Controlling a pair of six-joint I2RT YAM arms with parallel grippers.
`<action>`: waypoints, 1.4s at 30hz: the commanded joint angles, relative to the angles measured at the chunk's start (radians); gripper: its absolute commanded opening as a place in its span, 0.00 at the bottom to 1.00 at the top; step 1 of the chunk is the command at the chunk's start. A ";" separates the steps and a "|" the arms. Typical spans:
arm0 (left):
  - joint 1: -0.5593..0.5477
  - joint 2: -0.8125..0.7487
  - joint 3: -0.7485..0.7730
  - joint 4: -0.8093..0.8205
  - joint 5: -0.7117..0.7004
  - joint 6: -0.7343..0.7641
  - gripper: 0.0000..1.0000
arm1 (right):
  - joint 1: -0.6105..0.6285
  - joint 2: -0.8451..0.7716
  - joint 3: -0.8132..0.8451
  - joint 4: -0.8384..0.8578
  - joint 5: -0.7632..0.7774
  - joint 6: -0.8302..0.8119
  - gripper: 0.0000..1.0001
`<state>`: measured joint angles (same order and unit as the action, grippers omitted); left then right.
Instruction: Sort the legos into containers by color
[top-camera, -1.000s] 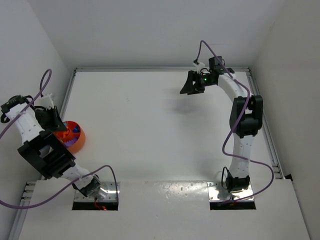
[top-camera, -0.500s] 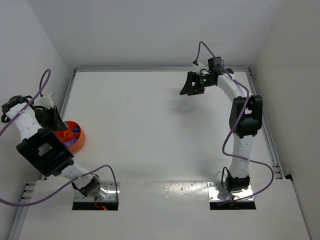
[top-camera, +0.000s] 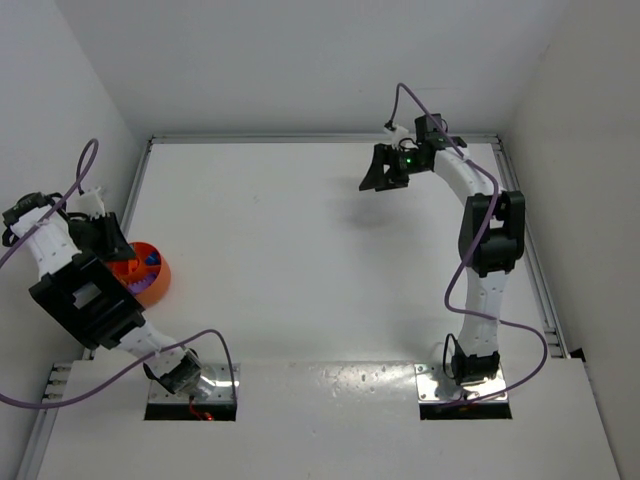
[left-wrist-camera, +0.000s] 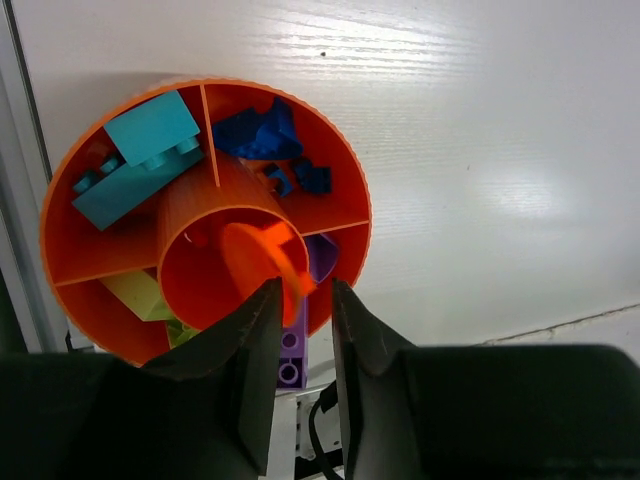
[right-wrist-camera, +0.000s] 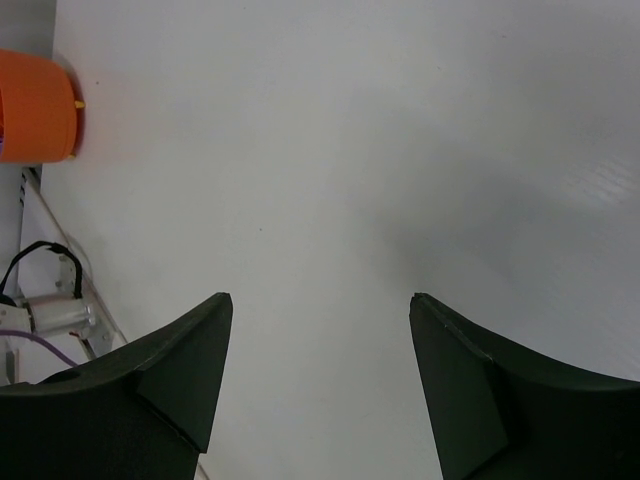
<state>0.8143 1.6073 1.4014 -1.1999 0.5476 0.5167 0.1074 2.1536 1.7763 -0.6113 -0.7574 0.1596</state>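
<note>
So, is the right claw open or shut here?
Open: the right claw shows both fingers wide apart, only white table between them.

One orange bowl (left-wrist-camera: 352, 190), two teal bricks (left-wrist-camera: 150, 125) (left-wrist-camera: 118, 188), two arms (top-camera: 85, 300) (top-camera: 485, 240)

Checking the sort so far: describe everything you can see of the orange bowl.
The bowl is round, deep and orange, plastic by its look. Thin walls split it into outer compartments around a central cup. These hold teal bricks, dark blue bricks, lime bricks and purple bricks; an orange piece is over the cup. It sits upright near the table's left edge, under the left gripper.
</note>
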 joint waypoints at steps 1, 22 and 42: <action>0.014 0.002 -0.002 0.011 0.035 0.020 0.32 | 0.012 -0.067 -0.003 0.008 0.004 -0.022 0.72; -0.401 -0.061 0.229 0.160 0.102 -0.147 0.89 | -0.029 -0.241 -0.135 -0.056 0.223 -0.173 0.72; -0.989 0.292 0.300 0.493 -0.176 -0.411 1.00 | -0.402 -0.525 -0.601 -0.139 0.377 -0.450 0.80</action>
<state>-0.1551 1.9259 1.6913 -0.7849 0.3927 0.1387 -0.2756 1.6882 1.2118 -0.7750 -0.3634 -0.2455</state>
